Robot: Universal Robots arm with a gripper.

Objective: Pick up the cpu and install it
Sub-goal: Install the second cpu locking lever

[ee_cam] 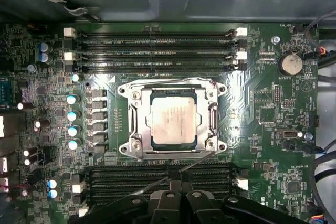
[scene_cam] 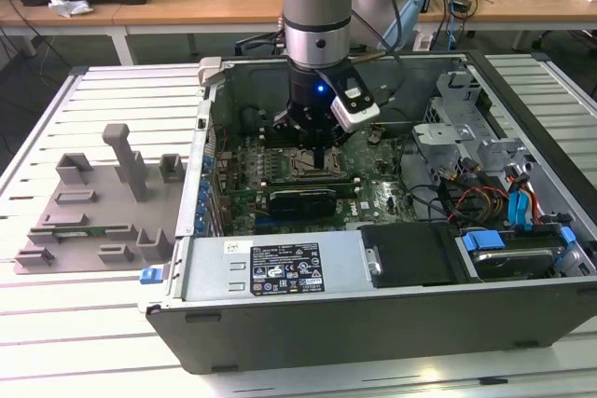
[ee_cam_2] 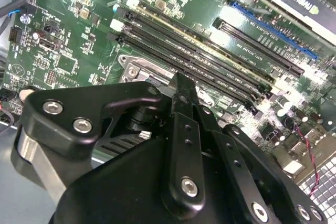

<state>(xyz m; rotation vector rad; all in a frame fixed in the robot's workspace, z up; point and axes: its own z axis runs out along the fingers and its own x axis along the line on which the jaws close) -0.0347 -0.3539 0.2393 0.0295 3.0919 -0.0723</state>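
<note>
The cpu (ee_cam: 173, 120), a pale silvery square chip, lies flat inside the metal socket frame (ee_cam: 131, 121) on the green motherboard (ee_cam: 262, 103) in the first wrist view. My gripper (ee_cam: 181, 183) hangs just above the board beside the socket, over the lower memory slots, and is shut with nothing between its fingers. It does not touch the chip. The exterior view has the gripper (scene_cam: 317, 157) low inside the open computer case (scene_cam: 373, 323), over the socket area. In the second wrist view the black fingertips (ee_cam_2: 181, 85) stand close above the board next to the socket's corner (ee_cam_2: 134, 69).
Memory slots (ee_cam: 157, 51) run on both sides of the socket, and a thin retention lever (ee_cam: 157, 182) lies across the lower ones. A black expansion card (scene_cam: 303, 199), drive cage (scene_cam: 466, 128) and cables (scene_cam: 485, 202) crowd the case. A grey fixture tray (scene_cam: 93, 212) lies on the table at the exterior view's left.
</note>
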